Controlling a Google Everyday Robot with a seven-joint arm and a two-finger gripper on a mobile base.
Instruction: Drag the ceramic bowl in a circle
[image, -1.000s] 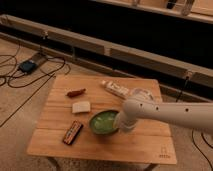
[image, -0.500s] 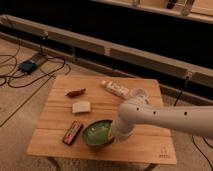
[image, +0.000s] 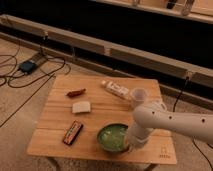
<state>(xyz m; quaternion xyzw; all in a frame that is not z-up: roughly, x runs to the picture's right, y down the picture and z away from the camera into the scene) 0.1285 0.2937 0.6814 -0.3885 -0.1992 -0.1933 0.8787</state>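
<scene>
Near the front edge of the surface (image: 55, 135), the ceramic bowl (image: 111, 138) could slide off or tip if the drag swings further forward or the rim grip slips. The gripper (image: 131, 144) sits at the bowl's right-hand rim with its fingers closed on it, and the rest of the bowl lies beside them.

The round, glossy green ceramic bowl (image: 111, 138) stands upright on the wooden desk (image: 105, 114), close to the front edge and a little right of the middle. Its rim is darker and its inside a paler green. The pincer (image: 129, 145), fingers closed, is down at the bowl's right rim, where the white arm (image: 170, 121) covers that side of it.
</scene>
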